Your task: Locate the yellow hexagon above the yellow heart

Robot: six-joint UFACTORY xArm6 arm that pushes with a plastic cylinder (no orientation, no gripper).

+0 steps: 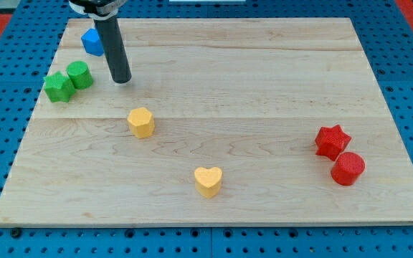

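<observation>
Camera view: my tip (pixel 122 80), plain rod, no fingers to open or close. Yellow hexagon (pixel 141 122) sits just below-right; yellow heart (pixel 208 181) further down-right.

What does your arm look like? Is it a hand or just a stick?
Just a stick, no hand. What shows is a straight, smooth, round rod, dark grey to black, slightly glossy, ending in my tip, which is flat and blunt. At the view's top the rod joins a wider mount with black and pale metal parts, mostly cut off by the picture's edge. I see no cables, markings or jaws.
</observation>
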